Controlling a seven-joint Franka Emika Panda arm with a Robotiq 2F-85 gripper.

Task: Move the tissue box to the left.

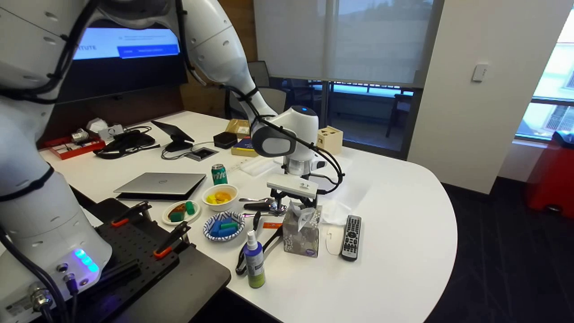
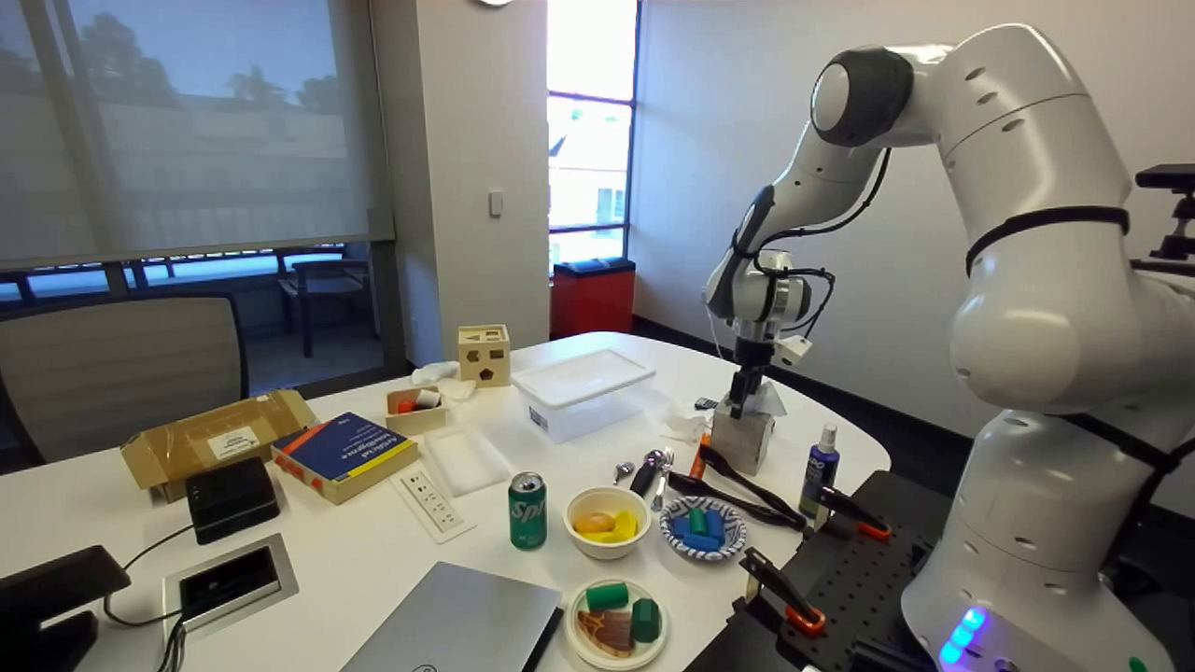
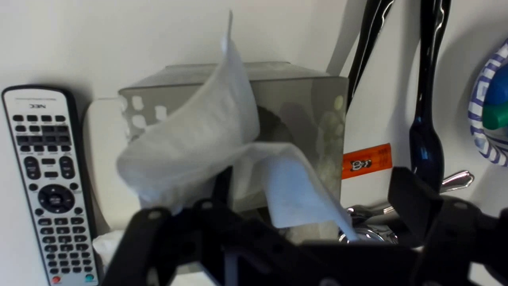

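Observation:
The tissue box [image 1: 301, 237] stands upright on the white table, grey-and-white mottled, with a white tissue [image 1: 306, 217] sticking out of its top. It also shows in an exterior view [image 2: 740, 441] and from above in the wrist view [image 3: 301, 95]. My gripper [image 1: 292, 202] points down at the top of the box, at the side away from the spray bottle. In the wrist view the gripper [image 3: 315, 186] is open. One finger is over the box top, partly behind the tissue; the other is out past the box's right side. I cannot tell whether either finger touches the box.
A remote [image 1: 351, 237] lies beside the box. On its other side are black tongs [image 2: 747, 485], an orange packet [image 3: 367, 161], metal utensils [image 1: 264, 206] and a patterned bowl [image 1: 224, 226]. A spray bottle [image 1: 254, 260] stands near the table edge. A clear plastic container [image 2: 583, 397] stands farther off.

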